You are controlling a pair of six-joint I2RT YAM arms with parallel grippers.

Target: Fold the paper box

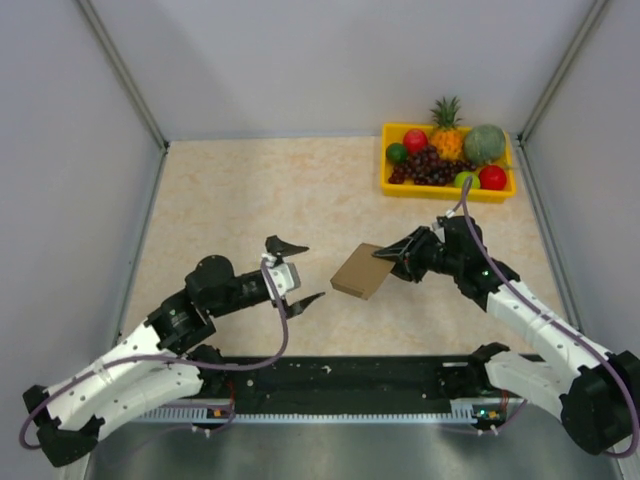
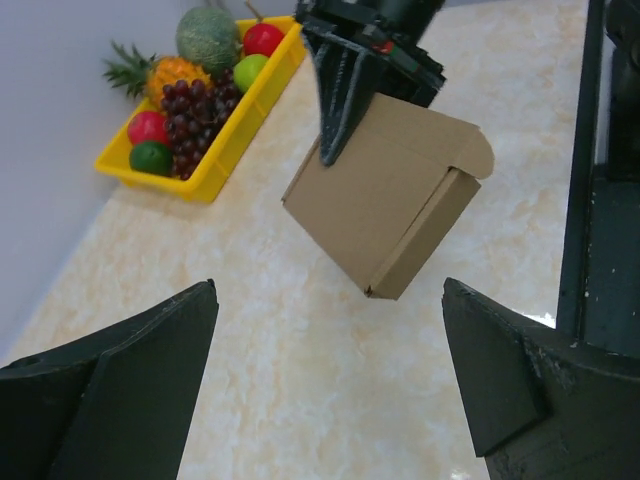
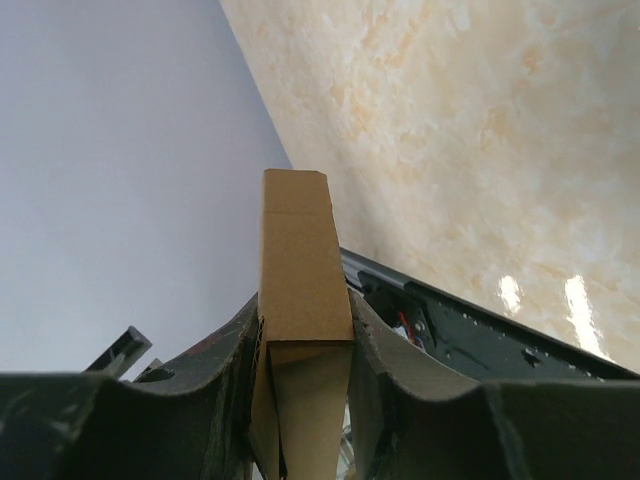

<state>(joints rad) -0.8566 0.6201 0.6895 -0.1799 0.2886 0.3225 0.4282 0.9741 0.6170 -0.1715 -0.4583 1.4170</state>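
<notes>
The paper box (image 1: 360,271), a flat rectangular shape of plain brown cardboard, is held near the middle of the surface (image 1: 230,190), slightly right of centre, between the two arms. It is pinched at its far right edge by the right gripper (image 1: 392,252). In the right wrist view the fingers (image 3: 225,370) are pressed against both broad faces, and the narrow side of the box rises between them. The box is tilted, with one corner pointed down toward the near edge; that corner is clear of the surface. A rounded tuck flap is seen along one edge in the left wrist view. The left gripper (image 1: 308,272) is set just left of the box, apart from it, with its jaws spread wide and nothing between them. A yellow fruit tray (image 1: 440,192) filled with fruit is placed at the far right of the surface, well apart from the box.
</notes>
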